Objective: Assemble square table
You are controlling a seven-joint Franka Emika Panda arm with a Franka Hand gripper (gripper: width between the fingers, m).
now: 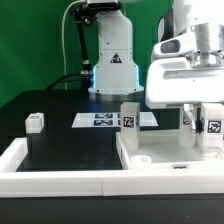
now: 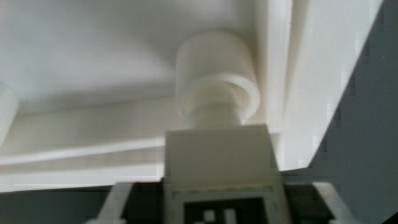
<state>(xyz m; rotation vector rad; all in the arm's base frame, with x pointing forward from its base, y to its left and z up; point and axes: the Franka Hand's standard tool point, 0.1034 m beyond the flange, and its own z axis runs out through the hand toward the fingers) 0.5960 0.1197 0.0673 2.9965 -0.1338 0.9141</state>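
The square table's white top (image 1: pixel 150 152) lies at the exterior view's lower right. One white leg (image 1: pixel 130 114) with a tag stands upright at its far left corner. A second tagged leg (image 1: pixel 213 128) is at the top's right side, with my gripper (image 1: pixel 203 122) shut on it. In the wrist view this leg (image 2: pixel 222 160) fills the space between the fingers (image 2: pixel 125 203), and its round end (image 2: pixel 221 75) sits in the round socket at the top's corner. Another small white leg (image 1: pixel 36 122) sits alone on the black surface at the left.
The marker board (image 1: pixel 100 120) lies flat behind the table top, in front of the robot's base (image 1: pixel 112 70). White rim bars (image 1: pixel 60 178) edge the black surface along the front and left. A green wall stands behind.
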